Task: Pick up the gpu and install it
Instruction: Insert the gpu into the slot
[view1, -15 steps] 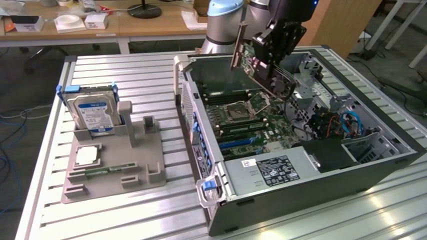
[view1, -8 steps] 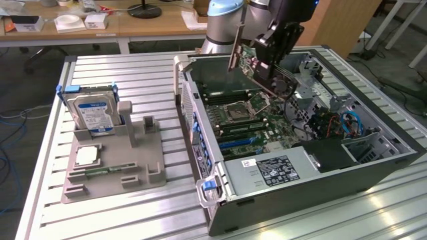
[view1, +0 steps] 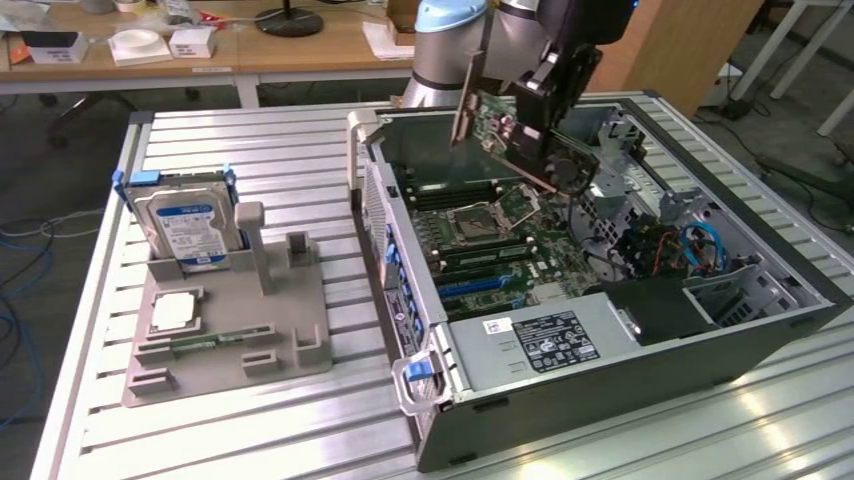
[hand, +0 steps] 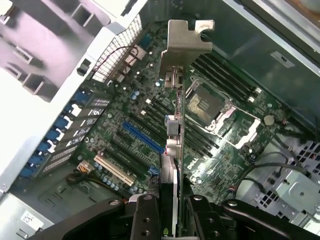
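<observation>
The gripper (hand: 172, 212) clamps the gpu (hand: 186, 50), holding it tilted above the motherboard (view1: 514, 250) in the open computer case (view1: 787, 300); a hard drive (view1: 187, 225) stands in the gray holder (view1: 287, 335).

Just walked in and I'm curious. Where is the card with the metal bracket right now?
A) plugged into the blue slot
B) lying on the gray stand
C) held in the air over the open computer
C: the end effector grips the gpu above the open computer case.
</observation>
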